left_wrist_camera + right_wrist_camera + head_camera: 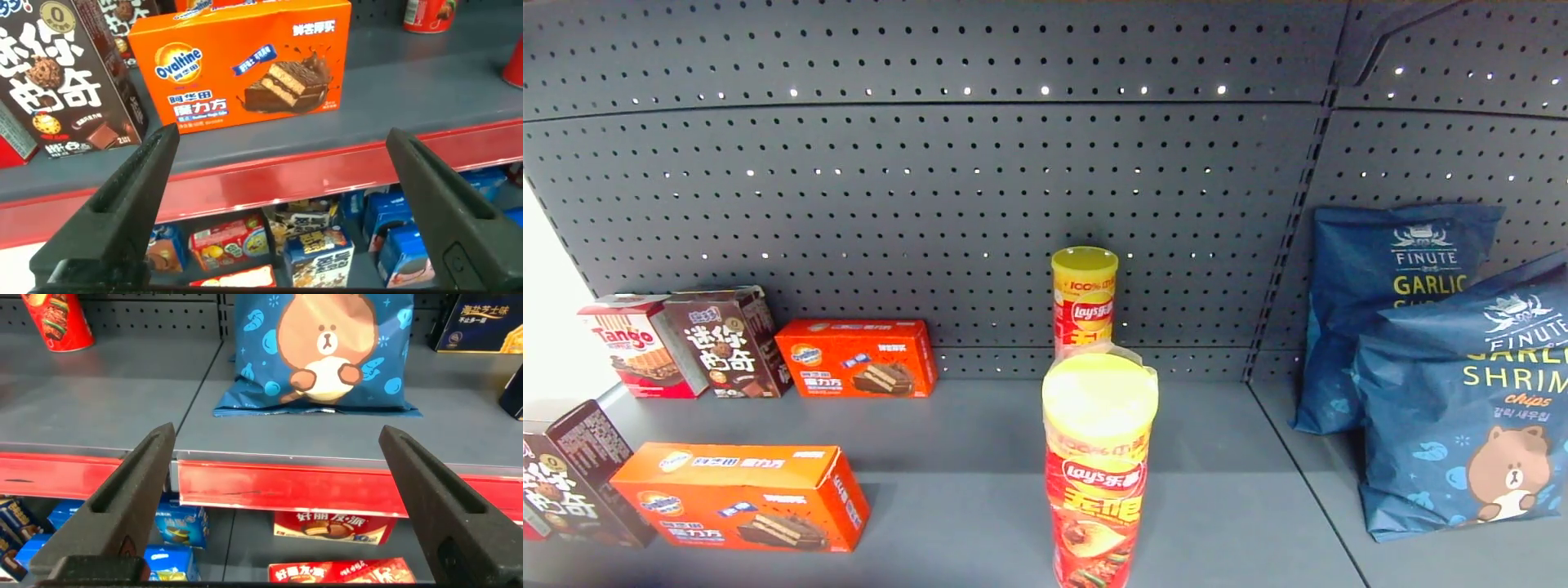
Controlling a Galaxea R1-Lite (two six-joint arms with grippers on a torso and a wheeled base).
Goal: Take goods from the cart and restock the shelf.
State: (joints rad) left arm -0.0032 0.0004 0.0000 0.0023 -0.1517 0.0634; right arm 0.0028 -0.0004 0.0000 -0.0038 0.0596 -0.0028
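On the grey pegboard-backed shelf (980, 457) you had two red, yellow-lidded chip cans upright near the middle, the near can (1099, 474) before the far can (1084, 298), possibly touching, while your left gripper (282, 137) and right gripper (276, 434) gaped empty.

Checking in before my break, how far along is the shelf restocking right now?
Already on the grey metal shelf: two tall red-and-yellow chip canisters, orange cardboard boxes, blue foil chip bags. In hand: nothing; left end effector and right end effector are open and empty. Left: bare shelf stretches suggest more goods to fetch.
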